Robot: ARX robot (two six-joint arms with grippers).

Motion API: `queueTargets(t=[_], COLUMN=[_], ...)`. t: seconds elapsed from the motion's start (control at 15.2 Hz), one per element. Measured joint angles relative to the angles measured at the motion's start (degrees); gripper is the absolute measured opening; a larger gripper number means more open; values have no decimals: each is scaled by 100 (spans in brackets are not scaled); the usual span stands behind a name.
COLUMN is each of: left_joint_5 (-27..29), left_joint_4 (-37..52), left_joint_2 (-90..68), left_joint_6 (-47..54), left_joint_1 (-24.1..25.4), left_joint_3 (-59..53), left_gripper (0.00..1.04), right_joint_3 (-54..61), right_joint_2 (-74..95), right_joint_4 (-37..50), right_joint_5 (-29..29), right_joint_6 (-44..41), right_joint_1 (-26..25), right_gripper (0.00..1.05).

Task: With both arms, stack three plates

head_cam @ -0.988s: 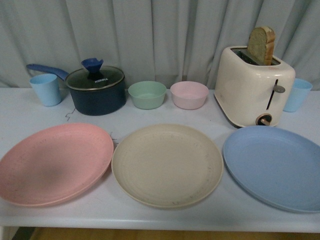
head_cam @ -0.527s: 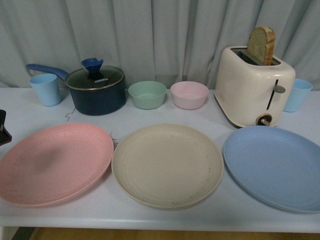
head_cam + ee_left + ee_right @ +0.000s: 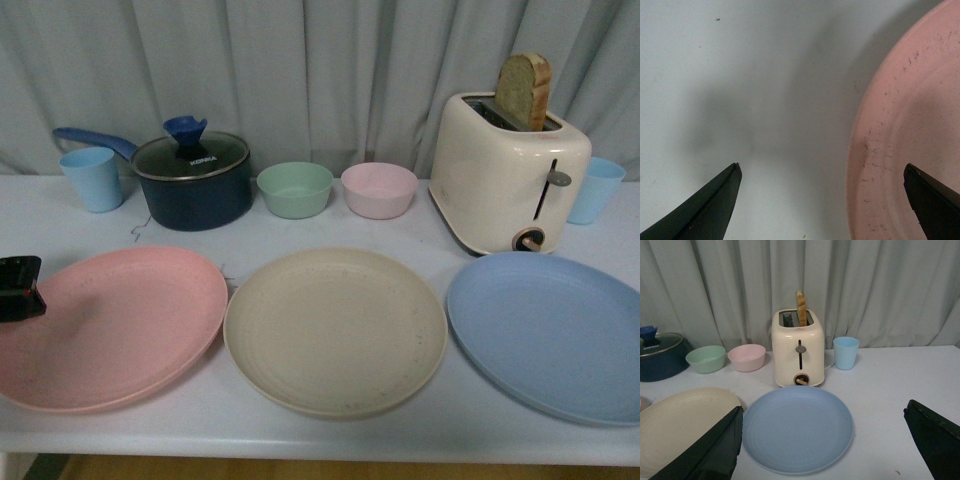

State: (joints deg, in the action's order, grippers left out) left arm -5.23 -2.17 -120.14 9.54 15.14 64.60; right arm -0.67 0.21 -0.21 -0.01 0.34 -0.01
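Pink plate [image 3: 110, 325], beige plate [image 3: 335, 330], blue plate [image 3: 550, 335] lie flat, side by side.

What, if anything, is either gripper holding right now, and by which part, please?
Nothing: the left gripper and right gripper both have open, empty jaws.

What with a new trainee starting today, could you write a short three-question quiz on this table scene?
1. True or false: a slice of bread stands in the toaster.
2. In the left wrist view, which plate's rim shows between the fingers of the open left hand? A pink, B beige, C blue.
3. Fill in: between the pot and the pink bowl stands a ___ bowl.

Key: 1 true; 2 A, the pink plate; 3 green, the green bowl.
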Motion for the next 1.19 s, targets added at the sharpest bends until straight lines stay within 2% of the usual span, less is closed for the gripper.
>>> queueTargets(t=[0.07,0.13,0.2,0.4,0.46,0.72,1.05,1.19], left_joint_5=[-33,-103,-269,-522,-673,-732,-293,-271], left_joint_4=[48,44,-42,-79,-57,-72,-254,-361], left_joint_2=[-57,-149,-282,-321,-308,-103,1036,1462], left_joint_6=[4,-4,-46,-313,-374,-437,-470,-662], left_joint_1=[-4,-4,-2,31,70,120,120,-162], left_joint_3=[4,22,118,210,234,166,37,37], left_gripper=[96,75,48,11,5,3,3,3], right_joint_3=[0,0,0,0,0,0,0,0], right_joint_2=[0,0,0,0,0,0,0,0], right_joint_4=[2,0,0,0,0,2,2,2], right_joint_5=[0,0,0,0,0,0,2,0], right_joint_6=[-2,0,0,0,0,0,0,0], right_joint_1=[0,0,0,0,0,-2,-2,0], right_gripper=[98,98,98,98,98,98,98,98])
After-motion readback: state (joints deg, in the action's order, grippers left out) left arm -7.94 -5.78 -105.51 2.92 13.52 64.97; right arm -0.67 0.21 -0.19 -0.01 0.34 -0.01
